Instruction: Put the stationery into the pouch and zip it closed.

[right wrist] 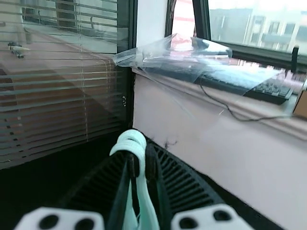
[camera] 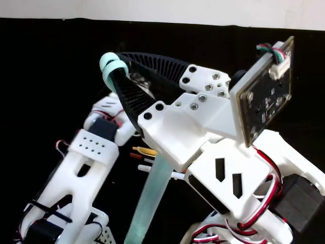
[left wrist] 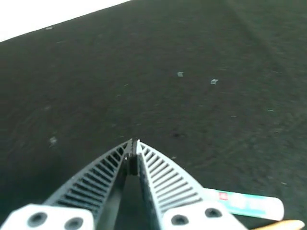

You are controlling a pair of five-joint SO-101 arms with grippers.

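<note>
Mint-green pouch hanging long axis downward, top end pinched in right hand — left hand closed, empty.

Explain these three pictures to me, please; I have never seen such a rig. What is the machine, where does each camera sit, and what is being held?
These are two small white robot arms at a black table. The high view comes from a fixed camera looking down. The other two views come from a camera on each arm's wrist.

The right gripper is raised and shut on a mint-green strip, probably part of the pouch. Its camera faces a window. The left gripper is shut, holds nothing, and hangs over the table.

On the table lie pens and a white and teal tube.
</note>
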